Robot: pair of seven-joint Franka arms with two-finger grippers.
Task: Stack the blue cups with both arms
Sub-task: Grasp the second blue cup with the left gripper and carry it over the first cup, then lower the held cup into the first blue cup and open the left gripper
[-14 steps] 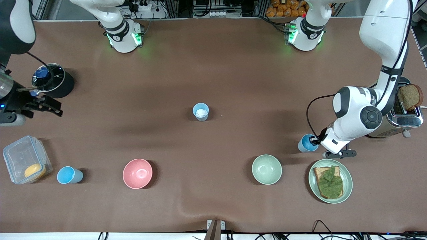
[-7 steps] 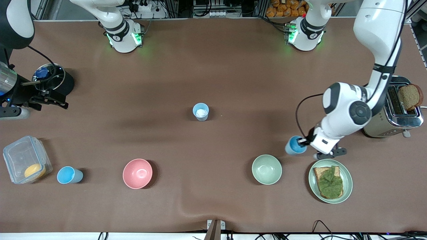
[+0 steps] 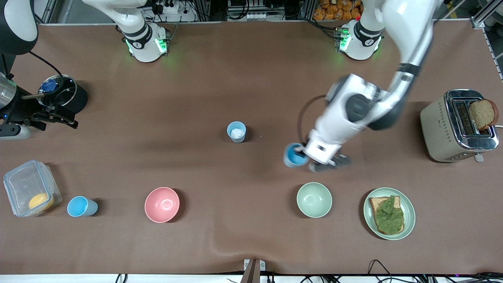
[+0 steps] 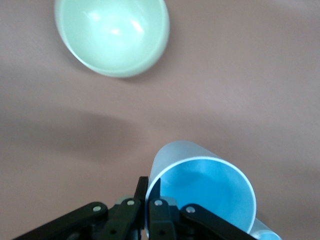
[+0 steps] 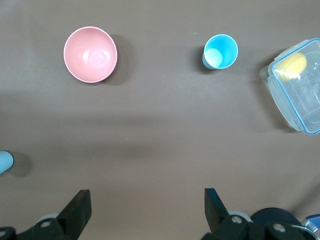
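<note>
We are holding our right gripper [image 3: 59,118] with jaws spread wide, empty, bare table below it. The light blue cup [image 3: 236,131] is standing mid-table. Our left gripper [image 4: 148,200] is clenching a blue cup [image 4: 202,192] by its rim.

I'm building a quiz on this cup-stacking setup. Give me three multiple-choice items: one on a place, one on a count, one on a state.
1. What is the left gripper over?
A. the pink bowl
B. bare table between the central blue cup and the pale green bowl
C. the toaster

2. How many blue cups show in the front view?
A. one
B. two
C. three

3. How is the right gripper?
A. open and empty
B. shut on a cup
C. shut on a bowl

Answers:
B, it hangs between the central blue cup and the pale green bowl.
C, counting the held blue cup and the cup by the plastic box.
A, its fingers stand apart with only table between.
</note>
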